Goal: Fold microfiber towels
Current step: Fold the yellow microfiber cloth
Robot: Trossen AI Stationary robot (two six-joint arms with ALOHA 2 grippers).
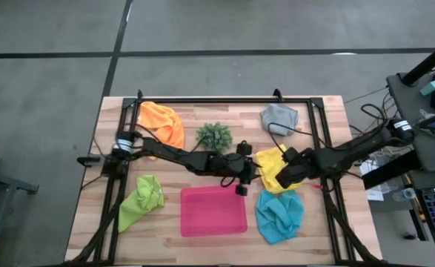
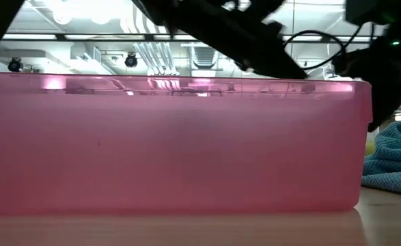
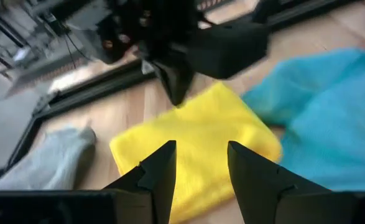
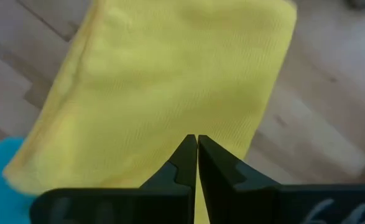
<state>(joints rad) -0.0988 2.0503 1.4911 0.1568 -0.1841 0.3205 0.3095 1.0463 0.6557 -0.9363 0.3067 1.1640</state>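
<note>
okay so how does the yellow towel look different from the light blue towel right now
The yellow towel lies flat as a neat folded rectangle; the light blue towel is a crumpled, wrinkled heap. Both grippers are at the yellow towel: the right gripper, shut, just above it, and the left gripper, open, beside it. Neither is at the light blue towel. The yellow towel sits farther from the table's front edge, the light blue towel just in front of it. Both are soft cloths lying side by side, close to the pink tray.

Left claw (image 3: 198,168) fingers parted, right claw (image 4: 196,152) fingers pressed together, both arms mid-table.
</note>
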